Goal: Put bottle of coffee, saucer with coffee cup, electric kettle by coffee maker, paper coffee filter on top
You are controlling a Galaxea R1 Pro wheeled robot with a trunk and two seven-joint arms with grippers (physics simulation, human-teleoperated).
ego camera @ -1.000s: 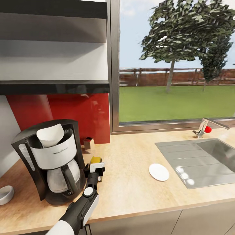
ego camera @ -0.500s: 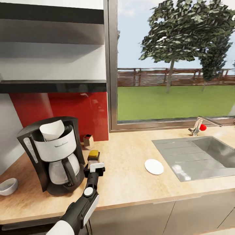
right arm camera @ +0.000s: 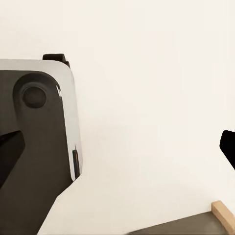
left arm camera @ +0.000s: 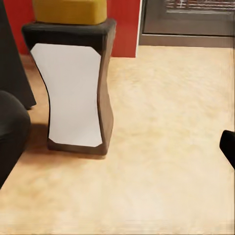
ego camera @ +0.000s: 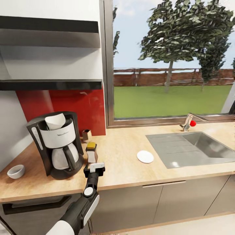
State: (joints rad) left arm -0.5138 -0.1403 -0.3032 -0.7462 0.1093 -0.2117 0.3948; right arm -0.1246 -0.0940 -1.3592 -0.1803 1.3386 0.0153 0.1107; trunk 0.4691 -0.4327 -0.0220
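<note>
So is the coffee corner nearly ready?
About halfway. The filter sits in the top of the coffee maker, and the bottle stands on the counter beside it, free of the open left claw. Left: the cup and the saucer lie far apart on opposite sides of the coffee maker, and no kettle stands next to it yet.

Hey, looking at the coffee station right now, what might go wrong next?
1. The left claw sits open just in front of the bottle of coffee; a forward nudge might tip that narrow bottle.
2. The coffee cup and the saucer lie on opposite sides of the coffee maker; moving the cup across risks bumping the machine or bottle.
</note>
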